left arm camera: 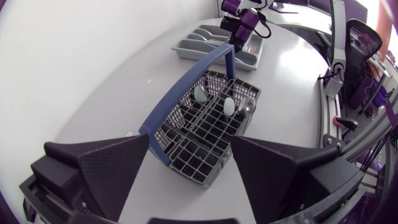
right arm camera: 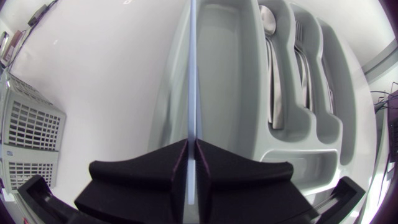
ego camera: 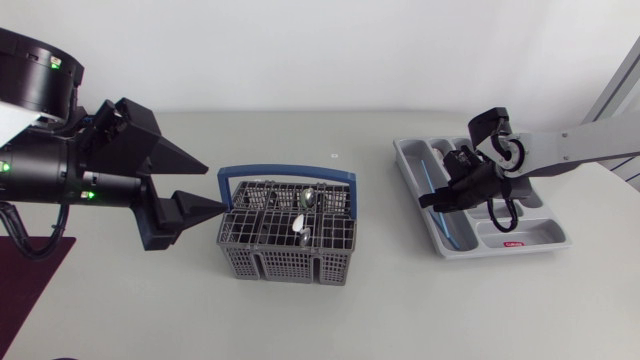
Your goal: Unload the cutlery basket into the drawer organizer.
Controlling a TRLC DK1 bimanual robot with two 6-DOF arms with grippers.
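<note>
Your right gripper is clamped on a long, thin, blue-and-silver utensil, with both black fingers pressed against its flat sides. The wrist view does not show what kind of utensil it is. The utensil runs away from the fingertips along the leftmost long compartment of the grey plastic drawer organizer. You cannot tell whether it touches the compartment floor. In the narrower compartments to the right lie a steel spoon and a steel fork.

In the head view, this gripper sits over the organizer at the right of the white table. The blue utensil lies lengthwise near the organizer's left wall.

Your left gripper stands open, its two wedge fingers spread wide. It sits just left of the grey plastic cutlery basket with a blue handle, close to the handle's left end but apart from it. In the left wrist view, the basket lies just ahead of the spread fingers. Three spoons stand upright in its far cells: two with pale bowls and one with a darker bowl
</note>
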